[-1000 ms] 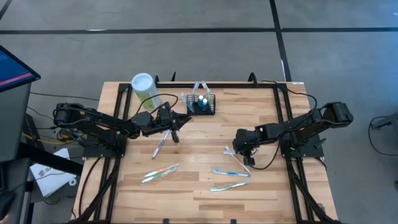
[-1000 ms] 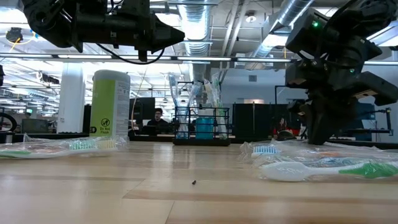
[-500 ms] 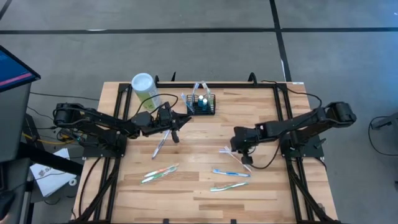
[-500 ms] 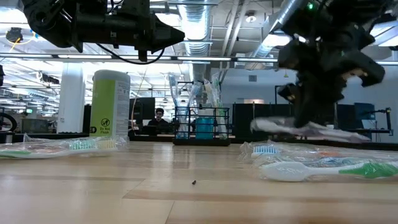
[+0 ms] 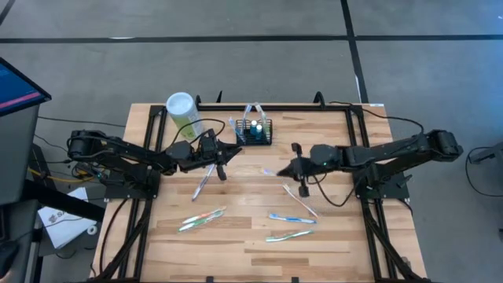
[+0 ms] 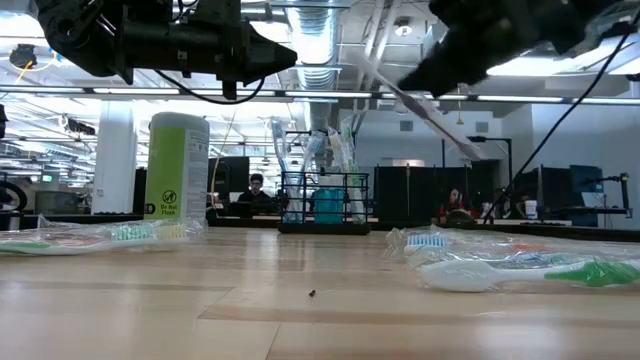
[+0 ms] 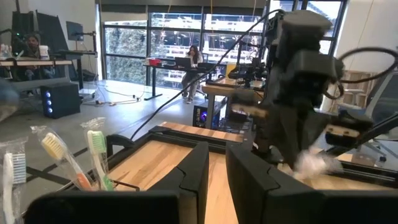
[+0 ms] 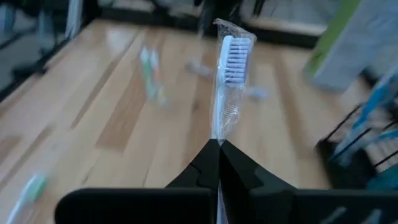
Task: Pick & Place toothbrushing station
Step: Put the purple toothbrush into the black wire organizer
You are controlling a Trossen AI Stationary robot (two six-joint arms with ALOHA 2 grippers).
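Carry step: right gripper (image 8: 217,146), fingers pinched on a clear-wrapped white toothbrush (image 8: 228,81), hangs mid-bench; small black wire-mesh basket (image 5: 255,131) sits at 12 o'clock. Next: bring brush to left gripper, hand it over. Left gripper (image 5: 228,151) waits, fingers narrow.

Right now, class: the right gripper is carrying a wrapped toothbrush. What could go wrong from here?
1. The right gripper pinches the wrapped toothbrush partway along, so it may swing or slip.
2. The black wire-mesh basket already holds upright brushes; a free end could snag them.
3. The left gripper hangs close beside the basket, so the arms might collide.
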